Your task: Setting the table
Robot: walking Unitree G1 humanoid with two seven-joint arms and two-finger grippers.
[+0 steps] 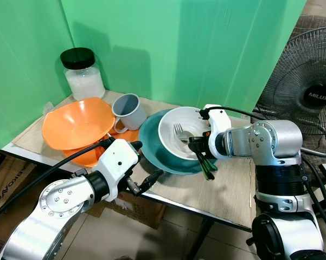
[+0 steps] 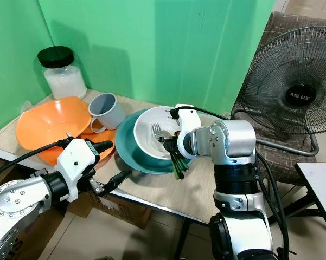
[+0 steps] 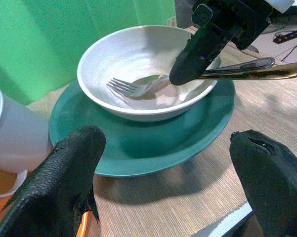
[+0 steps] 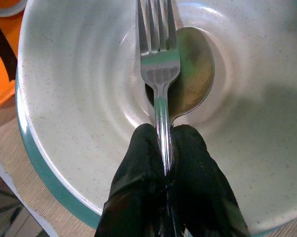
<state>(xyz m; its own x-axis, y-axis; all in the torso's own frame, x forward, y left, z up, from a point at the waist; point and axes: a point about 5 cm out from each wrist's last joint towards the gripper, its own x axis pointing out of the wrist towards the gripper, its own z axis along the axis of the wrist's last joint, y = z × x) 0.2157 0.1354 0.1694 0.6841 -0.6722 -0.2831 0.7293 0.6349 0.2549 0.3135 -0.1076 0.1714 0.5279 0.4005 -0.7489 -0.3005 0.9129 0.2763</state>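
Inside the speckled white ceramic bowl (image 4: 79, 98), on the round teal plate (image 3: 138, 143), lie a silver metal fork (image 4: 158, 64) w/ a silver spoon (image 4: 192, 74) beneath; right gripper (image 4: 164, 148) is clamped on both handles. Left gripper (image 3: 163, 173), fingers spread apart, hovers at the wooden table (image 1: 228, 184) edge just beside the plate, near a grey mug (image 1: 128, 111) & orange plastic bowl (image 1: 76, 122).

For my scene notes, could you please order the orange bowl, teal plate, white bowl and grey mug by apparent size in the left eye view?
1. Orange bowl and teal plate: look alike, unranked.
2. White bowl.
3. Grey mug.
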